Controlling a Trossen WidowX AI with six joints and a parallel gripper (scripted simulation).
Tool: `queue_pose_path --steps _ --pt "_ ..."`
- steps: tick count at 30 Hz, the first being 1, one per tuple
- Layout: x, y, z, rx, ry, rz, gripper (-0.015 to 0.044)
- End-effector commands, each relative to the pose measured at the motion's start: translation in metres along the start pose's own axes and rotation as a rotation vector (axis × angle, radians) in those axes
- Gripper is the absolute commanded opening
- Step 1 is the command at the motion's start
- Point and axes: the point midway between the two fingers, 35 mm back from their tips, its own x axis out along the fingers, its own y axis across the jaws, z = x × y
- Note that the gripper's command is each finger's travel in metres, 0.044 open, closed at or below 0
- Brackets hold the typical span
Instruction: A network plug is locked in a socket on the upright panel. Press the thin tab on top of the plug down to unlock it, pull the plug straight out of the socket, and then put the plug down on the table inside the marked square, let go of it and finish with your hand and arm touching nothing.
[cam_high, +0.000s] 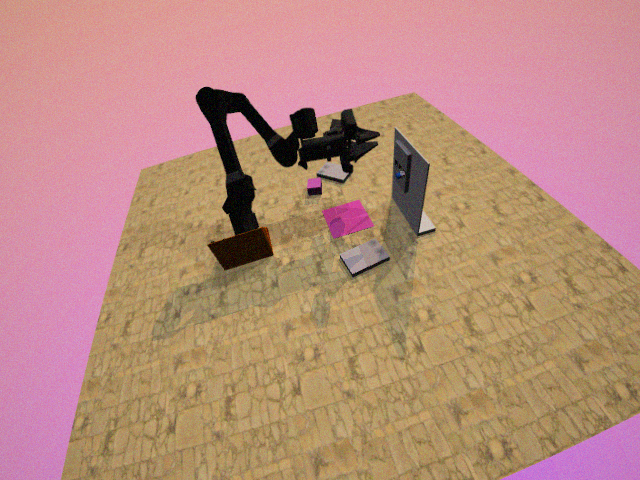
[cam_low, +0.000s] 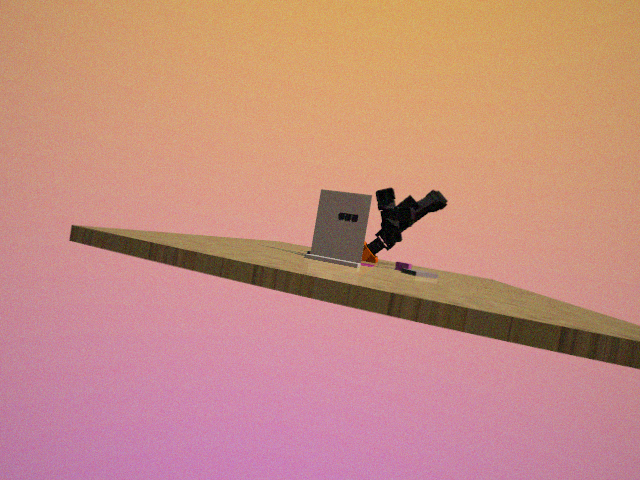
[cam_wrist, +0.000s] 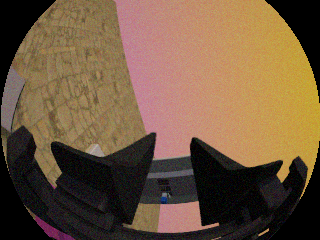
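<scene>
A small blue plug (cam_high: 398, 175) (cam_wrist: 164, 199) sits in a socket on the upright grey panel (cam_high: 410, 201) (cam_low: 338, 237); its tab is too small to make out. My gripper (cam_high: 378, 139) (cam_wrist: 173, 139) is partly open with nothing between its fingers. It is in the air in front of the panel, pointing toward it and a little higher than the plug. In the wrist view the plug shows low in the gap between the fingers. The marked magenta square (cam_high: 354, 212) lies flat on the table, with nothing on it.
A small magenta block (cam_high: 314, 186) (cam_low: 403, 266) and a grey slab (cam_high: 333, 172) (cam_low: 426, 274) lie beyond the square. Another grey slab (cam_high: 364, 256) lies on the near side of the square. An orange wedge (cam_high: 242, 249) stands by the arm's base.
</scene>
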Motion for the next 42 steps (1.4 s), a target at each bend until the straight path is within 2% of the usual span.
queue_pose_path --steps 1,23,32,42 --pt "-0.003 0.002 -0.030 -0.051 0.046 -0.002 0.0156" --pt "-0.038 -0.007 -0.130 -0.276 0.206 -0.052 0.0156" --pt "-0.039 -0.007 -0.132 -0.282 0.210 -0.053 0.0156" --pt "-0.024 -0.008 -0.131 -0.285 0.201 -0.060 0.0156"
